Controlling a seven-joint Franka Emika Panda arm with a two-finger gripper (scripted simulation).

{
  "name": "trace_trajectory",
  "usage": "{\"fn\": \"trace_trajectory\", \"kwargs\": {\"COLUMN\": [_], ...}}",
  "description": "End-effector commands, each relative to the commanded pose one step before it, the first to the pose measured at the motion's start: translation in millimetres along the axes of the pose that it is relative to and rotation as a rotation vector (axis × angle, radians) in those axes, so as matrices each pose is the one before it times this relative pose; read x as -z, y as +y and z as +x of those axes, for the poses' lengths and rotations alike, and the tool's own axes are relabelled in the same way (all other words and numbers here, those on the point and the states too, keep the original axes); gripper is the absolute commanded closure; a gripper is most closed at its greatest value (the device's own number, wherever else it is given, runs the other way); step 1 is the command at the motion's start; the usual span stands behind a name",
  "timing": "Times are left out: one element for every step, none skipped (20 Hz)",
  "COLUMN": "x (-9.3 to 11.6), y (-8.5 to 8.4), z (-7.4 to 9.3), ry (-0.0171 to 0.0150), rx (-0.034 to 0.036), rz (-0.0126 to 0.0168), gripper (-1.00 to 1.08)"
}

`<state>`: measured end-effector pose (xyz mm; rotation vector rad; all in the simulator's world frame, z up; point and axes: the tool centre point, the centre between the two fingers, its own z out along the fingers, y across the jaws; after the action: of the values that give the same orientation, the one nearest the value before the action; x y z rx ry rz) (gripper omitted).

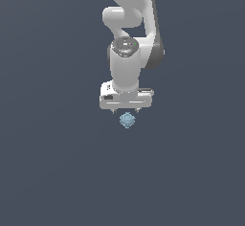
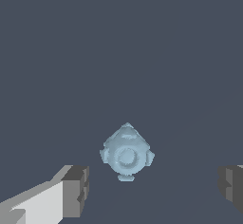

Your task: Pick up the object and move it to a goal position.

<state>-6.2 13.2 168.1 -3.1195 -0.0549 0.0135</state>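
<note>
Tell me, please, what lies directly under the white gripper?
The pale blue bumpy lump lies below the open white gripper, between its grey fingertips and untouched. Contact with the dark surface underneath cannot be seen.

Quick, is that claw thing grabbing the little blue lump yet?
Gripper: open, holding nothing; the pale blue lump sits free between its spread fingers.

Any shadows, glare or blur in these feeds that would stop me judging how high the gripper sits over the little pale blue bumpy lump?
Exterior view: flat, even lighting, no cast shadow under the pale blue bumpy lump or the white gripper, so height is hard to read. Wrist view: sharp, no glare, the lump between the grey fingertips, again shadowless.
</note>
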Motion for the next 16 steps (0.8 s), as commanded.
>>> {"fn": "trace_trajectory", "kwargs": {"x": [-1.92, -1.17, -1.35, -1.52, -1.68, -1.84, -2.0, -2.16, -2.33, -2.5, -2.66, -2.82, -2.97, -3.13, -3.28, -3.37], "y": [0.04, -0.06, -0.09, -0.12, -0.13, -0.14, -0.17, -0.21, -0.27, -0.33, -0.4, -0.47, -0.56, -0.65, -0.76, -0.87], "z": [-0.58, -0.36, -0.42, -0.48, -0.53, -0.58, -0.64, -0.7, -0.76, -0.82, -0.88, -0.94, -1.0, -1.05, -1.1, -1.13], "ry": [-0.00016, -0.00001, -0.00004, -0.00005, -0.00004, -0.00003, -0.00003, -0.00004, -0.00006, -0.00007, -0.00008, -0.00008, -0.00008, -0.00008, -0.00007, -0.00005], "rx": [0.01521, 0.0098, 0.01134, 0.01282, 0.01422, 0.01571, 0.01714, 0.0186, 0.02017, 0.02172, 0.02328, 0.02486, 0.02646, 0.02807, 0.0297, 0.03078], "rz": [-0.00105, -0.00071, -0.00081, -0.0009, -0.00097, -0.00103, -0.00109, -0.00114, -0.0012, -0.00124, -0.00126, -0.00128, -0.00128, -0.00127, -0.00125, -0.00119], "gripper": [-0.92, -0.92, -0.92, -0.92, -0.92, -0.92, -0.92, -0.92, -0.92, -0.92, -0.92, -0.92, -0.92, -0.92, -0.92, -0.92]}}
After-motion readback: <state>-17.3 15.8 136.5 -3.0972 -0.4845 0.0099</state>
